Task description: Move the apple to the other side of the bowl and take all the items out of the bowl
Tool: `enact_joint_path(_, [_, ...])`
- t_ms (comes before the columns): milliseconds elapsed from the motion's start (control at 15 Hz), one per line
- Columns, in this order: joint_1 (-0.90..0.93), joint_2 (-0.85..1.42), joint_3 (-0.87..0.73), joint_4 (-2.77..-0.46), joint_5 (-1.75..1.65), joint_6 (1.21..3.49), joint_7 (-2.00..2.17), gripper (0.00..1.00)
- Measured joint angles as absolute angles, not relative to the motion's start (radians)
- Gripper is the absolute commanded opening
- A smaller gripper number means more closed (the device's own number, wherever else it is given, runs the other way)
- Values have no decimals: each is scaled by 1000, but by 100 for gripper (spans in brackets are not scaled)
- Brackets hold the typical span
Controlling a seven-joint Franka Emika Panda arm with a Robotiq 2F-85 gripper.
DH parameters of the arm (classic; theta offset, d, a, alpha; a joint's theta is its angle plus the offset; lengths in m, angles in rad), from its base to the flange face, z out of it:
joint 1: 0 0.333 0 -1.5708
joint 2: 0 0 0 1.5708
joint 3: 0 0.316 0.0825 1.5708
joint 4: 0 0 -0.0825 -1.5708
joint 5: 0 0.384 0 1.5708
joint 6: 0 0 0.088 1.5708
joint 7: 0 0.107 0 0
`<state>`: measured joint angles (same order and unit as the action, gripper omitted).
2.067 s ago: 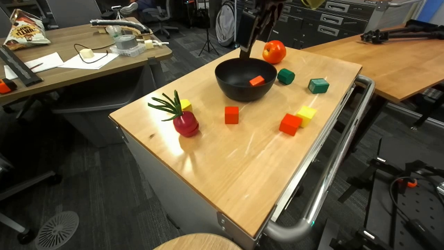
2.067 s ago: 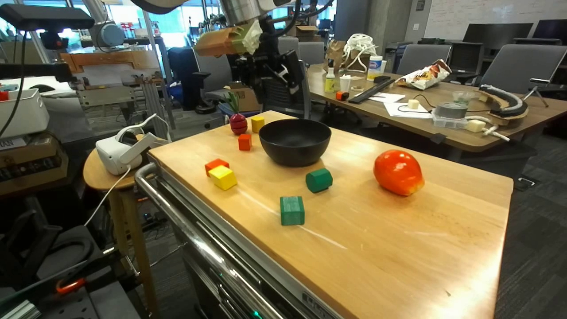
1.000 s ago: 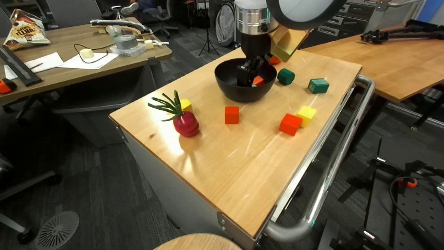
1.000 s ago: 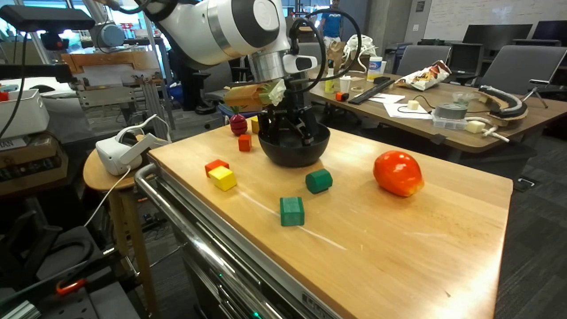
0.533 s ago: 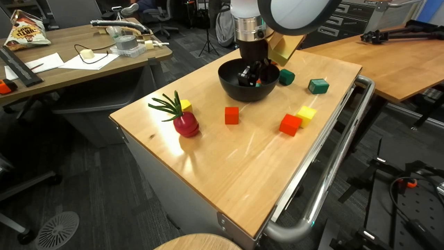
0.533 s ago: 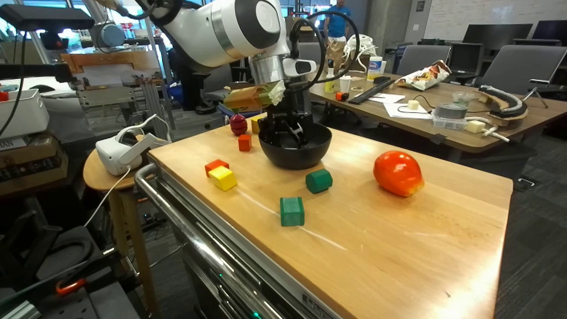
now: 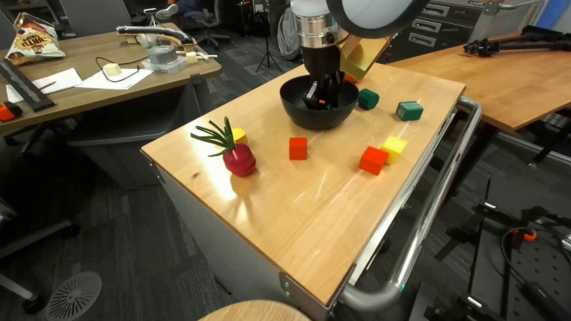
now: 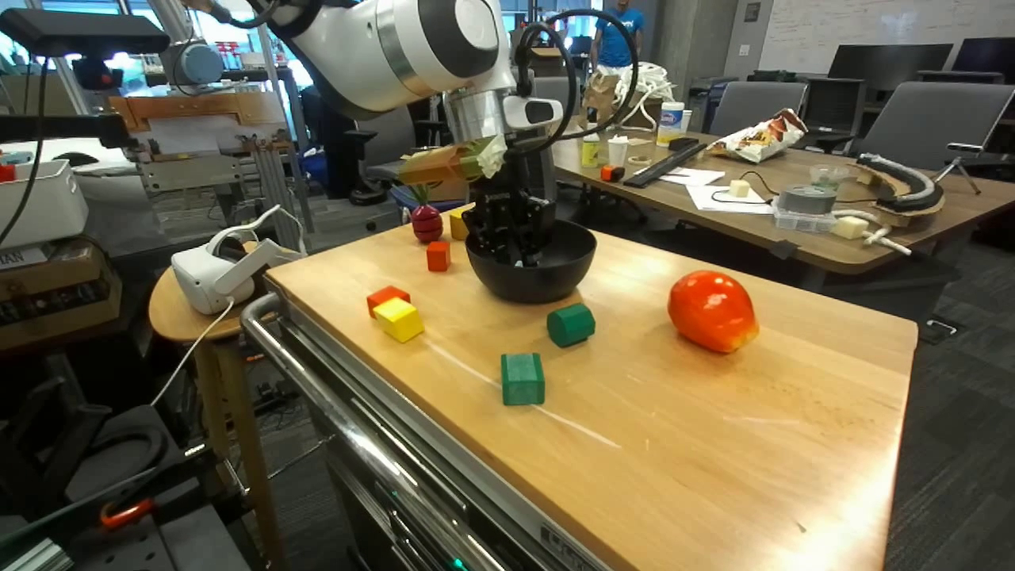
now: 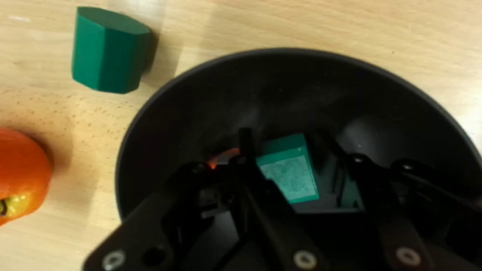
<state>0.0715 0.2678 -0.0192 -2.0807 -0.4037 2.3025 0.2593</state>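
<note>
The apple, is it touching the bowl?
Apart. The wrist view shows it: a strip of tabletop runs between the apple and the rim of the bowl.

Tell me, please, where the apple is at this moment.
In an exterior view, the apple sits on the wooden tabletop, right of the black bowl and a green block. In the wrist view, the picture's left edge cuts it off.

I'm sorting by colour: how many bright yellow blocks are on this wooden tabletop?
2: one yellow block beside a red cube, another yellow block beside the dark-red round fruit with green leaves. The gripper hides part of the glossy black bowl; others may be hidden inside.
</note>
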Motion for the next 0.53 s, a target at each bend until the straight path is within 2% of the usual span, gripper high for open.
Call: enact_joint_path(533, [79, 115, 45, -2072, -266, 2337, 208, 16])
